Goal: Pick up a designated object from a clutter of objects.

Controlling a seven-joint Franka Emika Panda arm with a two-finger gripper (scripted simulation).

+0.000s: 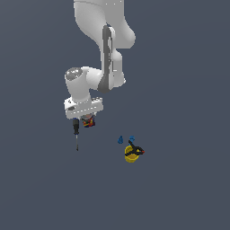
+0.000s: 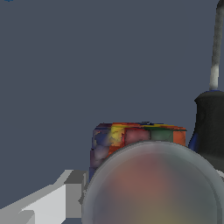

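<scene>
The designated can [image 1: 89, 121] has a grey lid and a red, blue, yellow and green blocky label. It sits directly under the hand, between the fingers of my gripper [image 1: 87, 118]. In the wrist view the lid [image 2: 153, 188] fills the lower centre, very close, with the label [image 2: 135, 136] beyond it. One pale finger [image 2: 65, 197] lies against the can's side; the other is nearly out of frame. The gripper looks shut on the can. The black-handled screwdriver [image 1: 76, 134] lies right beside the can, and in the wrist view its handle [image 2: 212, 124] is just past the lid.
A yellow cup with a black clamp [image 1: 131, 153] stands to the exterior view's right of the can. Two tiny blue pieces [image 1: 120, 140] lie just above it. The floor is plain dark grey.
</scene>
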